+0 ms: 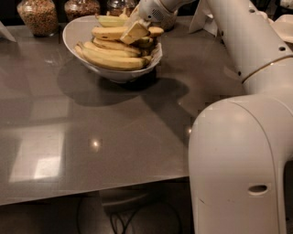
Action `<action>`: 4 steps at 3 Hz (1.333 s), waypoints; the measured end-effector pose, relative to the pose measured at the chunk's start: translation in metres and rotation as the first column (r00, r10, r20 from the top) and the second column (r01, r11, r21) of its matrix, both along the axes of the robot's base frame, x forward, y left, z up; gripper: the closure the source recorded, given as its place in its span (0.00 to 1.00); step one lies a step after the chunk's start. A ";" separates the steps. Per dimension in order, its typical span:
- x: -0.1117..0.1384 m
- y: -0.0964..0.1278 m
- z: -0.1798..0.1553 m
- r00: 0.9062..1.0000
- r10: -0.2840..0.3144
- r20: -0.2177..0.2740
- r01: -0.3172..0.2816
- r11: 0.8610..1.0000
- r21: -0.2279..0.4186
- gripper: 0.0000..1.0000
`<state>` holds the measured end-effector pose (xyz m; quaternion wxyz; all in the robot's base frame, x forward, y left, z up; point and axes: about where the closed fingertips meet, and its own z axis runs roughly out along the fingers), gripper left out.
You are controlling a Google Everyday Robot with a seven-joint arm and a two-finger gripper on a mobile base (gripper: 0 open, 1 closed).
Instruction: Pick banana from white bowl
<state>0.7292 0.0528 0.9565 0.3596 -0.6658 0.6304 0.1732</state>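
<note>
The white bowl (pixel 78 34) stands at the back of the grey table (pixel 91 137), piled with several bananas. My gripper (pixel 135 31) reaches in over the bowl's right side. It is shut across the top yellow banana (pixel 106 32), which lies level over the pile. The banana's left part sticks out to the left of the finger (pixel 133 33) and its brownish right end (pixel 156 31) to the right. Other bananas (pixel 112 61) lie below it in the bowl.
Glass jars (pixel 39 16) (pixel 82 7) with dry goods stand behind the bowl. White dishes (pixel 284 23) sit at the back right. My arm's large white body (pixel 242 160) fills the right foreground. Cables lie under the table's front edge.
</note>
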 end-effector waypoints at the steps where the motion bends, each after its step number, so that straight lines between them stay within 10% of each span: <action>1: -0.008 -0.004 0.018 1.000 0.002 0.015 -0.003 0.999 0.033 1.00; 3: -0.035 -0.026 0.036 0.995 0.093 0.047 -0.098 0.985 0.141 1.00; 4: -0.064 -0.050 0.027 0.979 0.203 0.019 -0.201 0.951 0.235 1.00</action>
